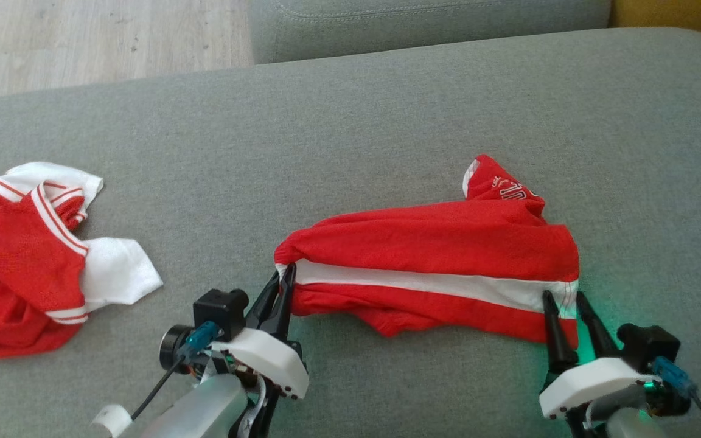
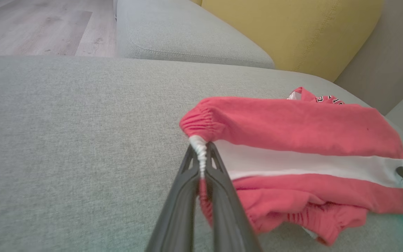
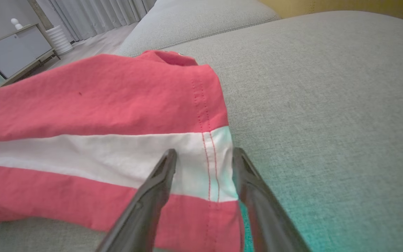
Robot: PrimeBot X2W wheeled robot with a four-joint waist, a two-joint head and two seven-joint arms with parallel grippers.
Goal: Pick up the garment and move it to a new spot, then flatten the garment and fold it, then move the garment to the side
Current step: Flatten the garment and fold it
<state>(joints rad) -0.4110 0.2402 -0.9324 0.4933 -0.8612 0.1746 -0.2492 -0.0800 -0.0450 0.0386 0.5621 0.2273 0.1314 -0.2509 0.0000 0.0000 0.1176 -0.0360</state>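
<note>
The garment (image 1: 429, 243), red with a white stripe, lies bunched near the middle of the sofa cushion (image 1: 387, 109). The left end effector (image 1: 288, 272) is pinching its gathered waistband end. The right end effector (image 1: 563, 298) stands spread, its fingers astride the stitched hem at the stripe's other end. To grasp well, I judge the right should close squarely on that hem, catching all layers, before both ends lift evenly. A second garment (image 1: 16, 255) lies well apart on the left.

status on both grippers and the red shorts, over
Left gripper jaws shut on red shorts at waistband end. Right gripper jaws open, straddling the hem. Second red-and-white garment lies apart, far left.
</note>
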